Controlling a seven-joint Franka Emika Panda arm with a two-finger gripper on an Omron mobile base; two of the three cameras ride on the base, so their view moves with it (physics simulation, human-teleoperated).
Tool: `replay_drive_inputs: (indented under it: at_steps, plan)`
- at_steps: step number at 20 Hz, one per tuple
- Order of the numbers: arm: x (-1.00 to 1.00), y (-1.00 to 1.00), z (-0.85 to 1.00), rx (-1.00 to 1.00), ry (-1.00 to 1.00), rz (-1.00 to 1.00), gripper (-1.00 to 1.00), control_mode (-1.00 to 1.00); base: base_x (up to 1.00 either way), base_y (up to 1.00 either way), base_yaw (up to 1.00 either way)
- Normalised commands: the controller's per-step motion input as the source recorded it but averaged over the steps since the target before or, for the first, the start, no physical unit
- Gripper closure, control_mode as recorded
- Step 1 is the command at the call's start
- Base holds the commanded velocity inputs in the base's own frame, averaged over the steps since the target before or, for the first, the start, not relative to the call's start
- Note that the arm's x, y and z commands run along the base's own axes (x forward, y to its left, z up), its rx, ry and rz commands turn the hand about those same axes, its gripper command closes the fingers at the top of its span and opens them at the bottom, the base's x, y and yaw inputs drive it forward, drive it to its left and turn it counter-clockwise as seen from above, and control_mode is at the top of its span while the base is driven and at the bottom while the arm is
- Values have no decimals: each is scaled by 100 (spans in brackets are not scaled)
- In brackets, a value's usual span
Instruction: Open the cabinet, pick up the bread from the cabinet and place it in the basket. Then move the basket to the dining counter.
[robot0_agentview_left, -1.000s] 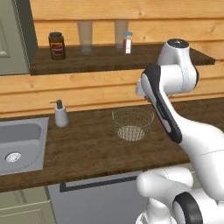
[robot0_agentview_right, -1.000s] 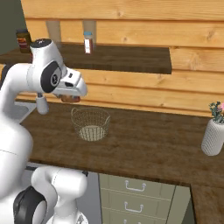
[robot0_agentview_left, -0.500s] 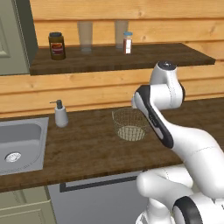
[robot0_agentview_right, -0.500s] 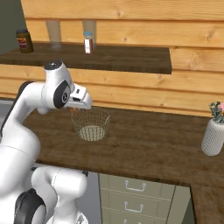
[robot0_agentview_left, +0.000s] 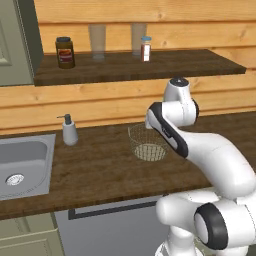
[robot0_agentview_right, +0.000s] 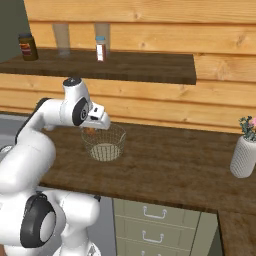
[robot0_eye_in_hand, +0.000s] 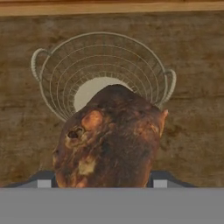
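One loaf, the bread (robot0_eye_in_hand: 109, 138), is pinched in your gripper (robot0_agentview_right: 91, 130), which has been dropping from shelf height and is now hanging over the basket (robot0_agentview_left: 147, 142) mid-worktop, toward its back edge. You're nearing release.

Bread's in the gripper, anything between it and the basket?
Nothing visible. In the hand view the bread hangs above the basket, whose pale base shows bare. The basket stands alone on the worktop; the soap bottle is well aside.
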Motion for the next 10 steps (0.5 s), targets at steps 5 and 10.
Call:
replay_drive_inputs:
  at_steps: [5, 10]
  plan:
    - [38, 0, -29, 0, 1, 0, 100, -100, 0, 0, 0]
    - [30, 0, -37, 0, 0, 0, 100, -100, 0, 0, 0]
